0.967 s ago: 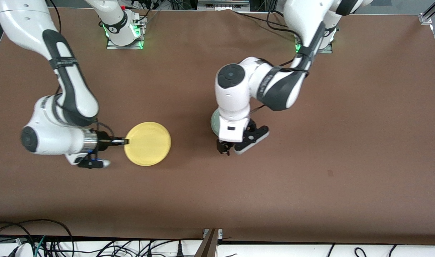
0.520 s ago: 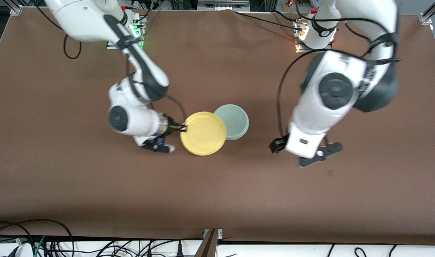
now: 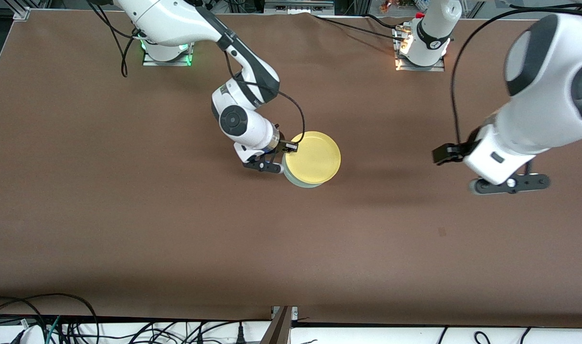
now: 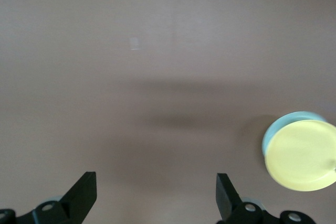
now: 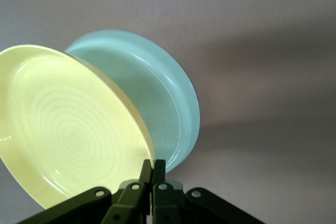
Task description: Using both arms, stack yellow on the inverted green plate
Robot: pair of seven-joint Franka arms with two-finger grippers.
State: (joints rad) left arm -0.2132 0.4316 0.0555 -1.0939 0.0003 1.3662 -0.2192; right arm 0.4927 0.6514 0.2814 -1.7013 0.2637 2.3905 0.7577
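Overlapping the round pale mint-green plate [image 3: 304, 182] mid-worktop, the round bright yellow plate [image 3: 314, 157] hangs pinched by its rim in the right gripper [image 3: 291, 147] jaws; stiff, light and likely slippery, so the rim suits. Left gripper [image 4: 156, 196], jaws wide, moves away over bare worktop [image 3: 128, 229].

A brown table [image 3: 128, 229] fills the scene. Two metal base plates are bolted along its edge farthest from the front camera, one lit green [image 3: 167, 59] toward the right arm's end, one lit orange [image 3: 417, 64] toward the left arm's end. A small dark mark [image 3: 442, 231] sits on the cloth. Black cables [image 3: 47, 322] lie tangled along a white ledge [image 3: 415, 334] nearest the camera.
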